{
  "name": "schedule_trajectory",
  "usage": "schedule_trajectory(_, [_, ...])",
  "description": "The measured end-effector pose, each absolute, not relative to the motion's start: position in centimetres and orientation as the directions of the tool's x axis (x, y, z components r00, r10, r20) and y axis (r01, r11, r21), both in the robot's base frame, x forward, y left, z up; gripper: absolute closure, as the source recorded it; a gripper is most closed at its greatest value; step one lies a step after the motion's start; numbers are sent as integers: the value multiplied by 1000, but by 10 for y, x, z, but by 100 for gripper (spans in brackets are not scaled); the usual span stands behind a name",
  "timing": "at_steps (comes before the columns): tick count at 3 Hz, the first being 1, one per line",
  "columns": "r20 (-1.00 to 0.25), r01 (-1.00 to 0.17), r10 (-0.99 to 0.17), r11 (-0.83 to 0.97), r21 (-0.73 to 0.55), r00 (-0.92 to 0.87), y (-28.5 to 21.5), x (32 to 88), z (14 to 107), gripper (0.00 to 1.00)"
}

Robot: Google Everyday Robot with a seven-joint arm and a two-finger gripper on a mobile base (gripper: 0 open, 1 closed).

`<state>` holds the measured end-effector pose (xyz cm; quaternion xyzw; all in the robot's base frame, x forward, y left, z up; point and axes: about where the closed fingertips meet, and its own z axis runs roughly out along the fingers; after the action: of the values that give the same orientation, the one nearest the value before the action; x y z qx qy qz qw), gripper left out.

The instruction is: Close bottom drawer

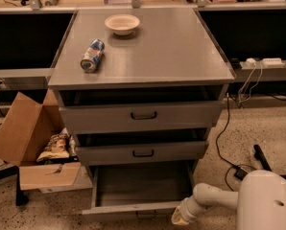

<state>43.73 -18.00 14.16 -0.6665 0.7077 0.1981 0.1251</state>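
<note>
Gray metal makes up the cabinet, and the bottom drawer (pixel 133 190) sits pulled well out at 6 o'clock in the frame, with its bare floor showing and its narrow front panel close to the lower edge. The middle drawer (pixel 143 152) and the top drawer (pixel 143 115) above it each stand slightly out, with a dark gap over each front.

The claw (pixel 179 218) is low at 5 o'clock, right at the right-hand end of the bottom drawer's front panel. Whether it touches the panel cannot be told, and neither can whether it is open, closed or holding anything. The white arm (pixel 212 198) runs from it toward 4 o'clock to the robot's rounded white body (pixel 268 202).

On the tabletop (pixel 172 51), a pale bowl (pixel 122 23) stands upright near the back edge at 12 o'clock. A blue and white can (pixel 92 55) lies on its side between 10 and 11 o'clock, well apart from the bowl.

At 8 o'clock on the floor, an open cardboard box (pixel 23 133) leans beside the cabinet with snack bags (pixel 54 147) in it. Dark cables (pixel 224 133) trail down at 3 o'clock.
</note>
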Motion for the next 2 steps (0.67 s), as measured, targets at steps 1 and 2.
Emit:
schedule_trajectory(1, [-441,-993,-894,33,114,-80,-180,437,142,74])
schedule_trajectory(2, [-441,-993,-894,33,114,-80,-180,437,142,49])
